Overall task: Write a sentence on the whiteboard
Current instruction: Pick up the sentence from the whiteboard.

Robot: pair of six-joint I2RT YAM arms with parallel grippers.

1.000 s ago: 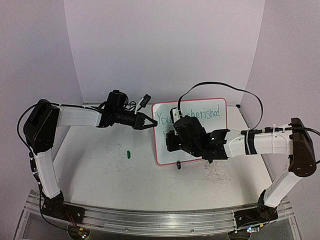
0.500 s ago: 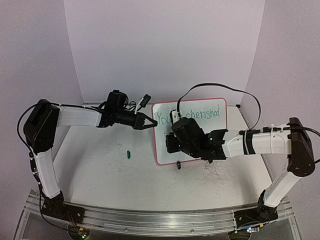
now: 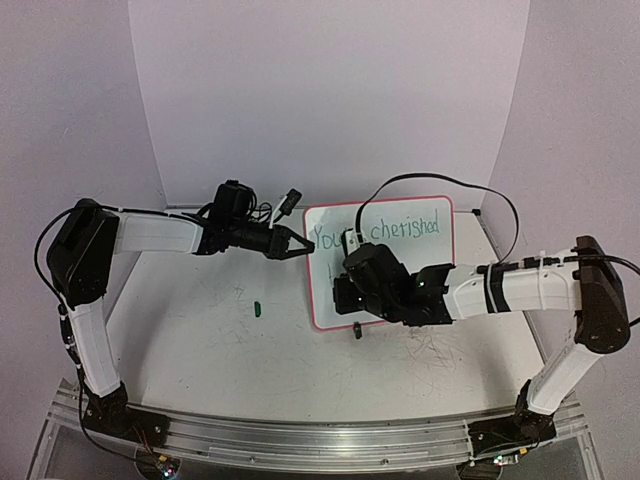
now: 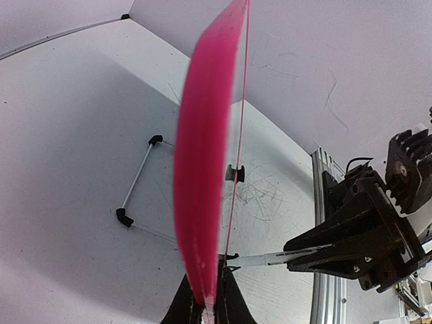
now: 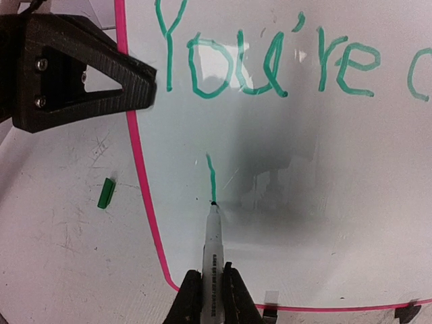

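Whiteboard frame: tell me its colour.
Pink-red. The whiteboard frame shows best in the right wrist view, as a thin line around the glossy white surface.

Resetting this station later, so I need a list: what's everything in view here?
whiteboard: one, white with pink frame, middle of the table
sentence: one, green, on the whiteboard
marker: one, white, tip touching the whiteboard
cap: one, green, table left of the whiteboard
scribbles: several, grey, table before the whiteboard
left end effector: one, black, shut on the whiteboard's left edge
right end effector: one, black, shut on the marker
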